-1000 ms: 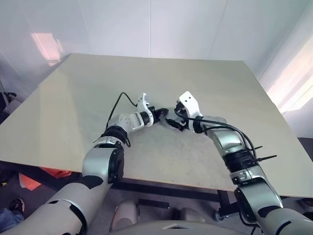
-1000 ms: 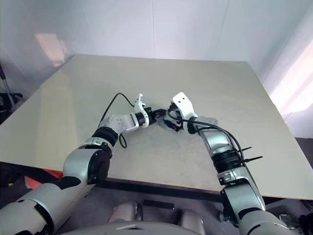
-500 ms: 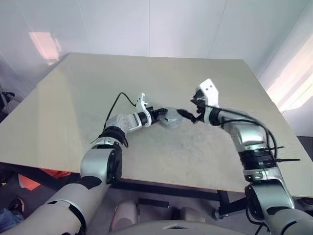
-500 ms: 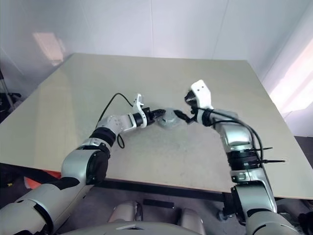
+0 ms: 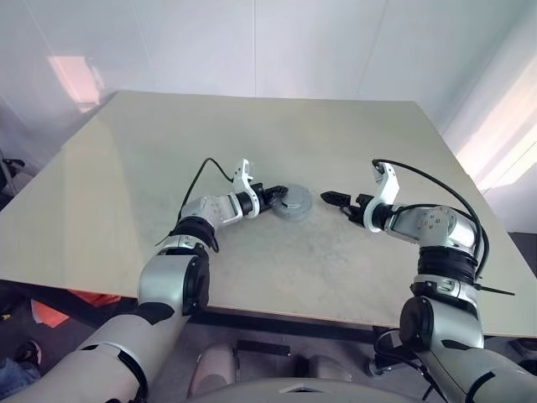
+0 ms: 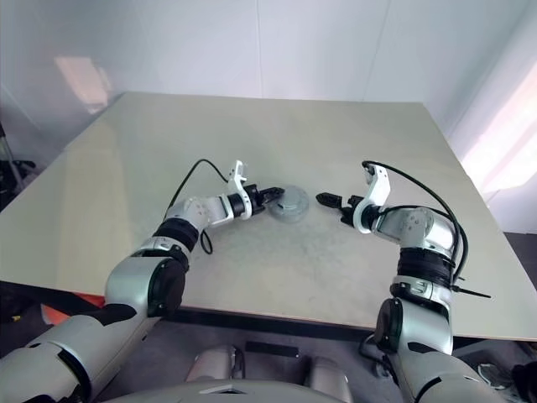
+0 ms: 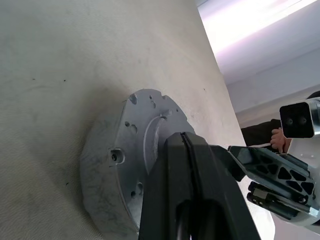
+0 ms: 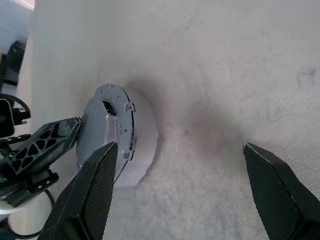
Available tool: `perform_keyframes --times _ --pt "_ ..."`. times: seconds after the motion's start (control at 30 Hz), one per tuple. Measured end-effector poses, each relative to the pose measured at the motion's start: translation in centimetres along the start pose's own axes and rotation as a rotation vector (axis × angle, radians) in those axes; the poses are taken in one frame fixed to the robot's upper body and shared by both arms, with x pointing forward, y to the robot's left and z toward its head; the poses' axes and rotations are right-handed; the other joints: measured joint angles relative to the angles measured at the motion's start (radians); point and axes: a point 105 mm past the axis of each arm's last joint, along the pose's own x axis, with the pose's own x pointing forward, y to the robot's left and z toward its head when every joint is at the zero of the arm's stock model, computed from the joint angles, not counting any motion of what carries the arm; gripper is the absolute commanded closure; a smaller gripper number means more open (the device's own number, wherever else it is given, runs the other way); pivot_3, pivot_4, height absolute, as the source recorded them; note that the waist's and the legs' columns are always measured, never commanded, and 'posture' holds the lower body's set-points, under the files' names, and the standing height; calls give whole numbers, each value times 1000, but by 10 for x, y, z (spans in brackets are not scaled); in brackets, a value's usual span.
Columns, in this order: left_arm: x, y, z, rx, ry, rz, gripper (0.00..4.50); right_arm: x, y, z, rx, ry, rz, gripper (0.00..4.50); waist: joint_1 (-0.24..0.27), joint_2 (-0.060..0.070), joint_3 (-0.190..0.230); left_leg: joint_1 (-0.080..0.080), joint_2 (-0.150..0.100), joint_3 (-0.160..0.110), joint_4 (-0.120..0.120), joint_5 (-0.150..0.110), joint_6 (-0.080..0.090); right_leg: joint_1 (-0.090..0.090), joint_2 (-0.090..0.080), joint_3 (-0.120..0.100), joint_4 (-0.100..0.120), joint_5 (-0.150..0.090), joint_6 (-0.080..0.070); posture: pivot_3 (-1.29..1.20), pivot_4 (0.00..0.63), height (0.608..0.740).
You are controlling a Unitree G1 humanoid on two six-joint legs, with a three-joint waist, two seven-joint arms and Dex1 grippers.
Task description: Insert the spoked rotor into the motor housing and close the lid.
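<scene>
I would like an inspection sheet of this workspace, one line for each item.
Surface: pale table, faint scuffs near the middle.
Job's things: grey lid lies flat on a round assembly; rotor and housing hidden under it, cannot confirm.
Clutter: nothing seen.
Grippers: left gripper shut, tips at the lid's edge; right gripper open, beside the lid, apart from it.
Cables: black cable loops over the left wrist; another arcs over the right forearm.
Surroundings: white walls; orange object on the floor.
</scene>
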Motion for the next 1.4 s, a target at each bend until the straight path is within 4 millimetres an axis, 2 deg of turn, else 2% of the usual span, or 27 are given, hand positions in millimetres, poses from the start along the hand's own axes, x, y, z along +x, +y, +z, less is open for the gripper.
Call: perform_keyframes --times 0.57,0.83,0.93,1.07,1.13,1.17,1.37,1.4 --pt "-3 3 2 20 -4 16 4500 38 43 -30 89 100 158 16 -10 -1 -1 8 0 1 -10 3 -6 1 1 0 -3 -1 1 0 0 740" --pt "-9 10 5 31 -19 39 4500 58 58 -37 136 117 209 16 -52 -4 -3 14 2 3 -24 7 -12 1 3 0 -10 -1 1 0 0 740" --pt "-10 11 6 34 -25 40 4500 61 58 -37 156 112 215 578 -59 -4 -3 14 3 3 -24 7 -12 0 4 0 -11 -1 1 0 0 740" --pt "-11 11 8 41 -34 38 4500 63 53 -38 190 99 202 1984 -61 -4 -2 13 3 3 -24 7 -13 -4 5 0 -11 -1 1 0 0 740" --pt "-12 10 11 46 -46 35 4500 63 54 -35 210 81 224 2543 -62 -4 -2 12 3 4 -24 7 -13 -6 5 0 -11 1 -2 0 0 740" --pt "-14 11 14 52 -53 38 4500 63 56 -33 209 71 232 2662 -62 -4 -2 12 3 4 -26 7 -13 -4 5 0 -11 1 -3 0 0 740" --pt "-15 10 16 58 -60 37 4500 63 56 -29 198 53 221 2662 -60 -3 -2 11 3 4 -27 5 -14 -7 5 0 -11 3 -6 0 0 740" --pt "-14 10 16 58 -61 36 4500 63 56 -29 198 51 219 2832 -59 -3 -2 11 3 4 -27 5 -14 -7 5 0 -11 5 -9 0 0 740"
